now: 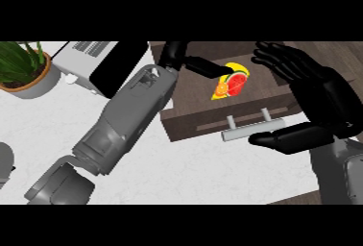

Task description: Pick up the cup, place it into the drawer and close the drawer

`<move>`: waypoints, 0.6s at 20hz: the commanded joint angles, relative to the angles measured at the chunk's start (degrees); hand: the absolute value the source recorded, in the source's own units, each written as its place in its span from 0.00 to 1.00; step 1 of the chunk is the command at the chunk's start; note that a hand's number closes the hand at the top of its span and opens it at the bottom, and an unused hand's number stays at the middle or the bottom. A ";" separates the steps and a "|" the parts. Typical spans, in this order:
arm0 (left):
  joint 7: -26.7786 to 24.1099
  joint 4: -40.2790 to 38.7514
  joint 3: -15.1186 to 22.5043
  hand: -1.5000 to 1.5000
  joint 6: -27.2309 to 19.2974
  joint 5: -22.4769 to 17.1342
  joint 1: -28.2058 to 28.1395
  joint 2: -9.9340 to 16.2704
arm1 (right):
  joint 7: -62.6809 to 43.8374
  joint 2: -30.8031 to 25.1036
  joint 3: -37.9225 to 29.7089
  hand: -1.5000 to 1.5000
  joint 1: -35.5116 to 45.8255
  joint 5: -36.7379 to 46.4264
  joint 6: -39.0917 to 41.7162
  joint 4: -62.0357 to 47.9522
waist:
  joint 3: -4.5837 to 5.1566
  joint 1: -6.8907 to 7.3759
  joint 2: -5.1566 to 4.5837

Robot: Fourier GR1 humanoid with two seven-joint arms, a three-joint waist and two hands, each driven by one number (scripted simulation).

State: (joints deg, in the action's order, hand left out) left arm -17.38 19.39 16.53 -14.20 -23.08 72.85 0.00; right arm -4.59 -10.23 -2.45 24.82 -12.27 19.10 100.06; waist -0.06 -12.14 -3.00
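The cup [233, 84], patterned in yellow, red, orange and green, lies on its side in the open dark wooden drawer [202, 124]. My left hand [186, 60] reaches in from the left, its thumb stretched out to the cup's upper edge. At the right, my right hand [320, 93] is open, with the palm facing the drawer. Its thumb [287, 138] lies just in front of the drawer's pale bar handle [248, 130]. My left forearm hides the drawer's left part.
A potted plant [27, 68] stands at the back left on the white counter [205, 168]. Beside it is a white and black appliance [96, 62]. A grey object [4, 164] shows at the left edge.
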 commanded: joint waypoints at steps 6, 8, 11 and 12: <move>-9.89 4.12 -2.50 0.00 -0.17 -9.40 -1.25 0.00 | -5.69 -4.90 8.74 1.00 -0.37 -6.08 14.82 -0.08 | 0.12 2.25 0.95; -9.42 3.78 -2.78 0.00 -2.49 -10.23 0.49 0.00 | -7.24 -8.33 11.57 1.00 -2.61 -2.75 18.02 0.53 | 0.08 3.02 1.45; -12.14 3.40 -2.04 0.00 -2.03 -11.60 -1.87 0.00 | -7.56 -11.46 13.33 0.00 -5.20 2.68 19.44 1.84 | 0.06 4.92 1.81; -10.84 3.52 -1.84 0.00 -4.12 -12.42 -0.23 0.00 | -7.30 -11.42 13.69 0.00 -6.31 5.77 18.17 1.17 | 0.01 5.44 1.96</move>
State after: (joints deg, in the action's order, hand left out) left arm -26.92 22.83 14.37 -16.35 -33.41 72.40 0.00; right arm -10.84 -18.58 8.73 21.61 -12.27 35.70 100.70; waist 0.00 -8.49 -1.60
